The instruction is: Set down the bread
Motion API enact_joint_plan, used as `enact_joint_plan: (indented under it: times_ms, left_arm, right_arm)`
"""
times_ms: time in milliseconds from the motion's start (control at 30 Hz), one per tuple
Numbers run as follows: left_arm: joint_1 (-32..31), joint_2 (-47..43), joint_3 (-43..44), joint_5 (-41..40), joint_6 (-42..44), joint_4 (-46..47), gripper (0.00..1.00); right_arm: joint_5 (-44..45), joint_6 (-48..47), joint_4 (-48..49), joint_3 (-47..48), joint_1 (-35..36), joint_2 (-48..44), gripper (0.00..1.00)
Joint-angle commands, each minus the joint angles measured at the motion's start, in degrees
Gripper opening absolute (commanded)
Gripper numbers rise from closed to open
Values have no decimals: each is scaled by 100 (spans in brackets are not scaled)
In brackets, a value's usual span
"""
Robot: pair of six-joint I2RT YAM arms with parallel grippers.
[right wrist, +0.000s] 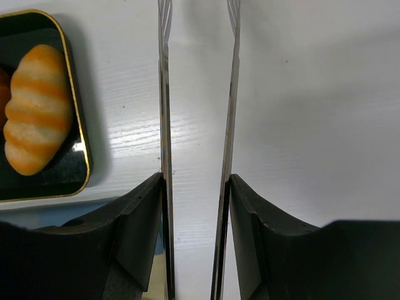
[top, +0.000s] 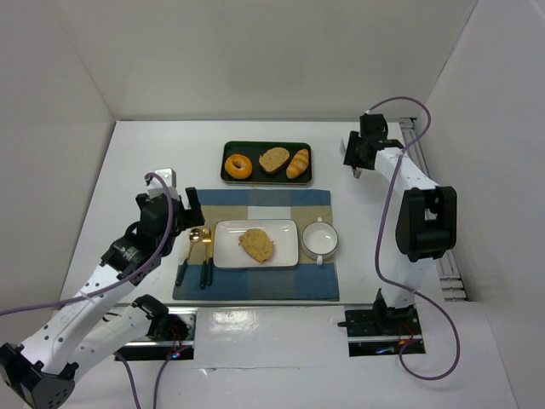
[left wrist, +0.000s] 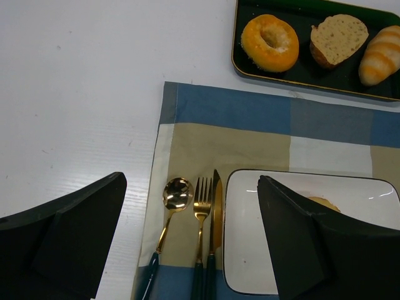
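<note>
R gripper pinching tongs, blades parted, empty, far right; bread flat on plate; placing looks done.

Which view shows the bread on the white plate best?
Top external: the whole bread lies in plain sight on the plate. Left wrist shows only a sliver of it; right wrist shows none.

The left arm leans forward from the near left, the left gripper spread wide. The right arm reaches to the far right, the right gripper clasping tongs.
</note>
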Motion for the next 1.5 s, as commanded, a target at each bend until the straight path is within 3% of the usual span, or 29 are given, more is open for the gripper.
enact_joint_plan:
  times_ms: [0, 500, 1100, 1467]
  left_arm:
    - [29, -9, 107, 73, 54, 198, 100]
    - [29, 44, 230, 21, 55, 198, 100]
    - [29, -62, 283, -84, 213, 198, 100]
    - [29, -115, 283, -84, 160, 92, 100]
  right_arm:
    - [-157, 59, 140, 75, -51, 135, 52]
    - [-870, -73, -581, 136, -51, 653, 52]
    - [-203, -56, -932, 374, 54, 1110, 52]
    - [44, 207, -739, 163, 54, 1102, 69]
